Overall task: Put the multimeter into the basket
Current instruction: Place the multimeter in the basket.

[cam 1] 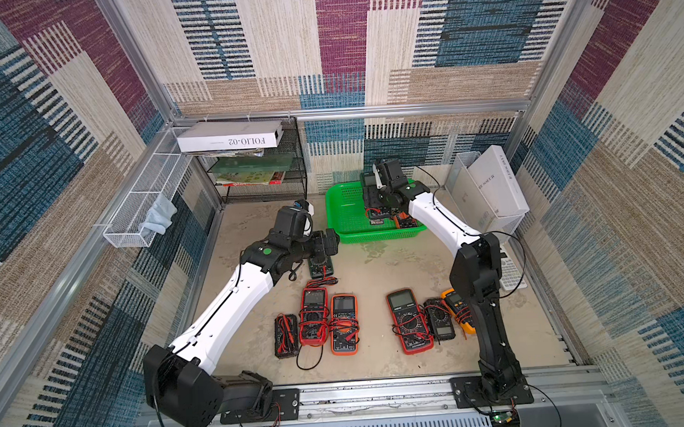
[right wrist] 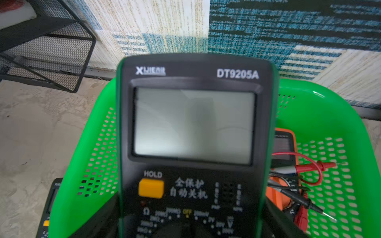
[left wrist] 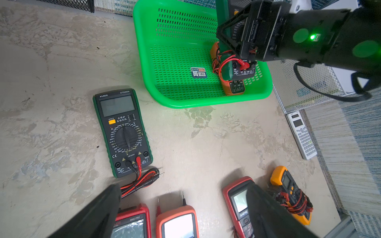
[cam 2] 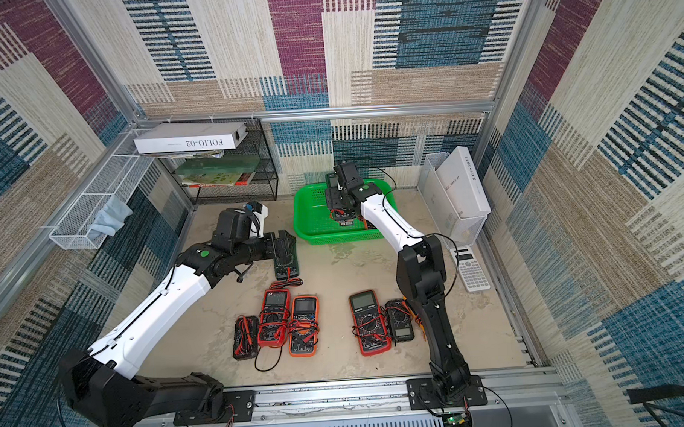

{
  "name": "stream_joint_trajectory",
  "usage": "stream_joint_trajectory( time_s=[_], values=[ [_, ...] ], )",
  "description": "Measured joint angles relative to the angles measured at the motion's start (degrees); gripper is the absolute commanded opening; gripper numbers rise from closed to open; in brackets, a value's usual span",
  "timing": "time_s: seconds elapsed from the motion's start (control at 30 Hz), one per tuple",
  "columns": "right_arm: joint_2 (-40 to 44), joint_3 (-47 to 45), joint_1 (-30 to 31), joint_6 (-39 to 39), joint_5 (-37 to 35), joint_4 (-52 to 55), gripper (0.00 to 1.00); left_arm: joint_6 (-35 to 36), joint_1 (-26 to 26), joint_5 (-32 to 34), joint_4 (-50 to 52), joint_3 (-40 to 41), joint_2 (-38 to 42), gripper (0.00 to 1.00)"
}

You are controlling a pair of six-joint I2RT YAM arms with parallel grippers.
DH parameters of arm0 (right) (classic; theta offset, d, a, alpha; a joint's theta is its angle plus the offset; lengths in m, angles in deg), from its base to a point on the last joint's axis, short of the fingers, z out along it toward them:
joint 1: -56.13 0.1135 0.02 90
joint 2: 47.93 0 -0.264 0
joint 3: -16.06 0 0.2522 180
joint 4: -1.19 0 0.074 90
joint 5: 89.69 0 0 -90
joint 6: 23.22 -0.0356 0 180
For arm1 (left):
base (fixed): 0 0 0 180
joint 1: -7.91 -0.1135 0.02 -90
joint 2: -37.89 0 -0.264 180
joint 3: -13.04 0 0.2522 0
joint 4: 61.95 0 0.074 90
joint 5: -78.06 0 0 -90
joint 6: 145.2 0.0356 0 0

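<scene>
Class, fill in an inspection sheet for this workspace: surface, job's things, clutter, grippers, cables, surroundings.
Surface: mottled beige tabletop, stained.
Job's things: green basket holds an orange multimeter; green-cased multimeter held steeply tilted over it.
Clutter: seven other multimeters on the tabletop; calculator; black mesh rack.
Grippers: right gripper shut on the green-cased multimeter; left gripper open, empty.
Cables: red and black leads lie bundled beside one tabletop meter.
Surroundings: patterned fabric walls, metal frame.
</scene>
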Motion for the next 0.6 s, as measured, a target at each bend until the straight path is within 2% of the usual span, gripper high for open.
stream_joint_trajectory(
  time_s=[0.6],
  values=[
    [-7.08,0.31,-0.76,0.46,2.73,2.51,0.66,0.37,0.00,-0.22,0.13,0.22,-0.44,1.00]
  ],
)
